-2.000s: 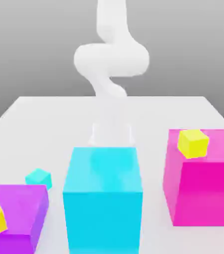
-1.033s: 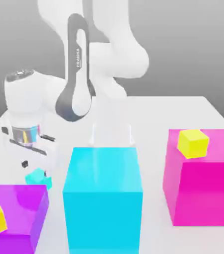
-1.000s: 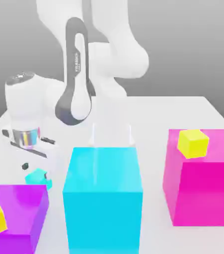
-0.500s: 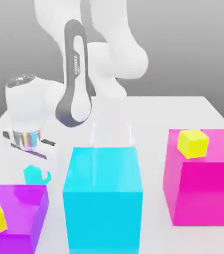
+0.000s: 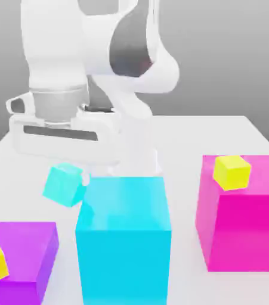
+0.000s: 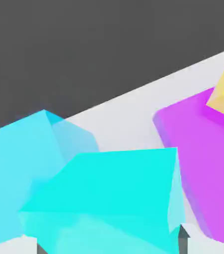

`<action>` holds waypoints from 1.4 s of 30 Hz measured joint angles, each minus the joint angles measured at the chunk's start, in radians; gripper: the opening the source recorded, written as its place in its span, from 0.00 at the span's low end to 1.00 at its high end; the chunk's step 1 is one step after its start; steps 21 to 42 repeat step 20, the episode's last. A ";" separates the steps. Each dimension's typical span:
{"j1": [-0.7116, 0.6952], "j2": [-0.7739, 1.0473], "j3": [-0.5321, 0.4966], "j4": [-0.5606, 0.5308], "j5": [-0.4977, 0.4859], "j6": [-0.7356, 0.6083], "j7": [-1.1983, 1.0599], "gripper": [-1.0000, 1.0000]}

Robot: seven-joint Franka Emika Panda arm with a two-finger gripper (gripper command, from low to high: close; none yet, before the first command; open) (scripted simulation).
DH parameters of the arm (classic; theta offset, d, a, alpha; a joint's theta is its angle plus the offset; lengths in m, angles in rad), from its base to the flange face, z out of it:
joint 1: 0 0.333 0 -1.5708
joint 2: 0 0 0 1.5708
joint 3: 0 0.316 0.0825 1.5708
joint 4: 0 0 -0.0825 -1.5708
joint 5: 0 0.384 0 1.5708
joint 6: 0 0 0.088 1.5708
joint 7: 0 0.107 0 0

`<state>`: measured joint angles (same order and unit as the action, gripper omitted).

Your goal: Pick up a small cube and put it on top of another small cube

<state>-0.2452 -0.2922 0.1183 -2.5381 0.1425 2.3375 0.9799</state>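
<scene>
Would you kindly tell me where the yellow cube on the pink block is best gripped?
By two opposite side faces of the yellow cube, coming down from above: it sits on the pink block's top, turned askew to the block's edges, so match that turn.

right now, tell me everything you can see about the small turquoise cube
The small turquoise cube is a plain, smooth, matte-looking block with no markings, far smaller than the big blocks. It is off the table, tilted, hanging under the gripper, whose fingers are closed on it. In the exterior view it sits just left of the big cyan block's top and above the purple block, touching neither.
</scene>
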 joint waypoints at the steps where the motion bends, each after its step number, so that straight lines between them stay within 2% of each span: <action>1: 0.018 -0.017 0.028 0.013 0.010 -0.036 0.048 0.00; 7: 0.126 -0.106 0.204 0.093 0.074 -0.247 0.341 0.00; 10: 0.172 -0.149 0.303 0.108 0.085 -0.311 0.498 0.00; 12: 0.185 -0.147 0.349 0.085 0.087 -0.287 0.556 0.00; 15: 0.184 -0.102 0.388 0.017 0.090 -0.176 0.577 0.00; 16: 0.183 -0.094 0.393 0.004 0.090 -0.155 0.580 1.00; 42: 0.183 -0.094 0.393 0.004 0.090 -0.155 0.579 1.00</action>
